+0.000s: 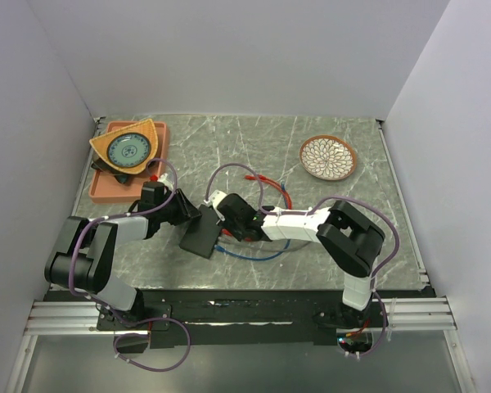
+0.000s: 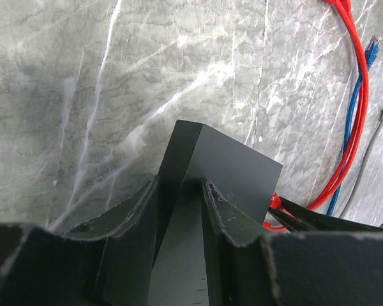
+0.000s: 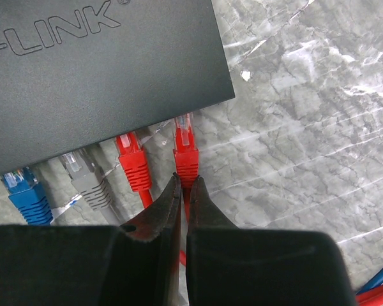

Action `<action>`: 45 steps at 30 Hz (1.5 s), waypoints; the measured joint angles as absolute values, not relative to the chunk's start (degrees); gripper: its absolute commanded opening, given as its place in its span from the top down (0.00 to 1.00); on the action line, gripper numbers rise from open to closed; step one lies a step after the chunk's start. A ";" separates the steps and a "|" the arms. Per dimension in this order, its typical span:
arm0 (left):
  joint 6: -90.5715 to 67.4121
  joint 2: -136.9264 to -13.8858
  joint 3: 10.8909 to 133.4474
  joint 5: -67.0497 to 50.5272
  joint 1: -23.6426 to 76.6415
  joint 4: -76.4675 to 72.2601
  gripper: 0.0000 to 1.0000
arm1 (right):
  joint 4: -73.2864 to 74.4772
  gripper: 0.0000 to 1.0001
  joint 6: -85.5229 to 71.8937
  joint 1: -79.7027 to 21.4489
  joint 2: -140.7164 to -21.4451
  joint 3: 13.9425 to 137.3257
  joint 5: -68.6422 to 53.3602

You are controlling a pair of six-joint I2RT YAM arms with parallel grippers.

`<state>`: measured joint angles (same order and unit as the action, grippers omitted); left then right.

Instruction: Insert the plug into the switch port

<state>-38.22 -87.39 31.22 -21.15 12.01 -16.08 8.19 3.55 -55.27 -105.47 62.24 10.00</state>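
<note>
With our right gripper [image 3: 184, 191] clamped on the tail of the red plug [image 3: 185, 150], whose tip sits at the end port hidden under the box [image 3: 102, 76] edge, we should push straight and level while our left gripper [image 2: 179, 194], clamped on that box, braces it against sliding.
</note>
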 measured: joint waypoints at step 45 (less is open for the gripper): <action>-37.04 -88.01 31.22 -21.32 11.68 -16.69 0.58 | 5.72 1.00 12.56 -58.46 -105.45 61.34 8.32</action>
